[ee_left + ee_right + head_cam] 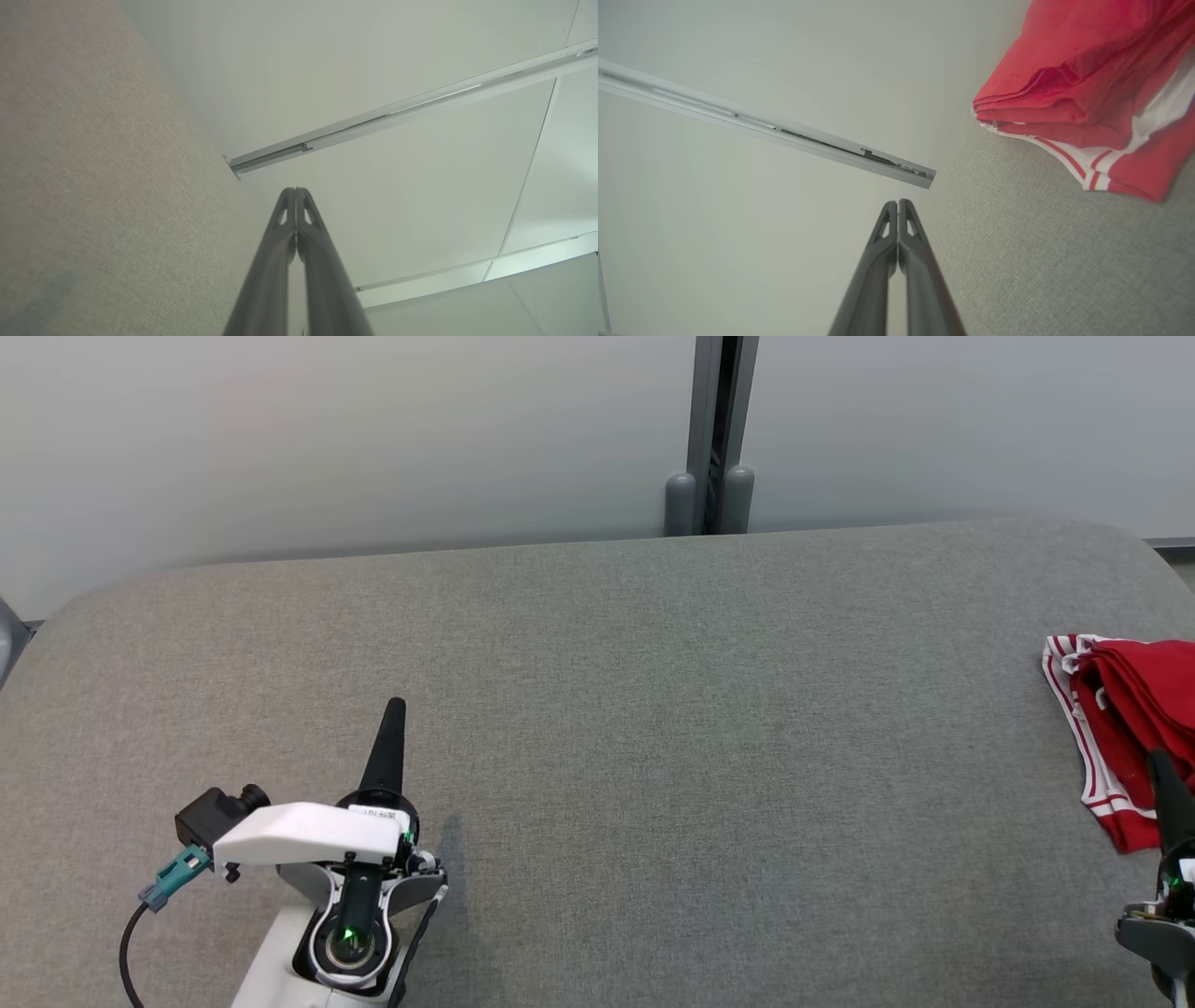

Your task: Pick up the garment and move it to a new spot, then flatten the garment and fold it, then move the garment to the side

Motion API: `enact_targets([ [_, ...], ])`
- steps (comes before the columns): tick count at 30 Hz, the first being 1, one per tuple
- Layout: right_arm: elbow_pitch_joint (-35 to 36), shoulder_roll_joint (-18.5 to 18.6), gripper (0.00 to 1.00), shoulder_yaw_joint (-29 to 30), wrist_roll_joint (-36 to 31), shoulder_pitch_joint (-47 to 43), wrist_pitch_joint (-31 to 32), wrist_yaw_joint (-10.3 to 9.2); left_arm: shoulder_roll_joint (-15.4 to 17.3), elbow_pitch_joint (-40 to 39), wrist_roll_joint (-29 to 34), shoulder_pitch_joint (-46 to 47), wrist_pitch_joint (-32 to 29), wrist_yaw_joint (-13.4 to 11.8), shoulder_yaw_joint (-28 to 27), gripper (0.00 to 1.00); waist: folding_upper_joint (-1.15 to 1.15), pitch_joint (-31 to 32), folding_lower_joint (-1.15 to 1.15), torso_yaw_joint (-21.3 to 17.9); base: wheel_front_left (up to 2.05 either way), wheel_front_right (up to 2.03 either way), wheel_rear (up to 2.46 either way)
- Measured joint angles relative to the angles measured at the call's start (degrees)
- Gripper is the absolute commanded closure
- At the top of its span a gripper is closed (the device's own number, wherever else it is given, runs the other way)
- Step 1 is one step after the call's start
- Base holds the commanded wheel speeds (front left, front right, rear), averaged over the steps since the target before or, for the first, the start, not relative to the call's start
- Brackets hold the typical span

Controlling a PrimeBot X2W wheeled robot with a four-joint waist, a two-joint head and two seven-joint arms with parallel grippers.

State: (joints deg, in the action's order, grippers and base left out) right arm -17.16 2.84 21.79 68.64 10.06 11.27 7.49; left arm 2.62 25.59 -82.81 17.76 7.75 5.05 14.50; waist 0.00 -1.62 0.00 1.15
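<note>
The folded red jersey garment with red-and-white striped trim lies at the right end of the grey fabric surface, just beside the right fingers, which are pressed together and hold nothing. The left fingers, also closed and empty, are well apart from it, on the other side.
</note>
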Motion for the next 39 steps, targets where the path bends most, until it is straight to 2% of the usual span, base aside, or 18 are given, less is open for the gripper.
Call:
enact_targets([
  [39, -1.07, -0.07, 1.00, 7.34, 16.22, 0.91, 6.97, 0.00, 0.08, 3.65, -14.64, 4.94, -1.78, 2.02, 1.83, 1.00, 0.00, 1.11, 0.00, -1.07, 0.00, 0.00, 0.00],
])
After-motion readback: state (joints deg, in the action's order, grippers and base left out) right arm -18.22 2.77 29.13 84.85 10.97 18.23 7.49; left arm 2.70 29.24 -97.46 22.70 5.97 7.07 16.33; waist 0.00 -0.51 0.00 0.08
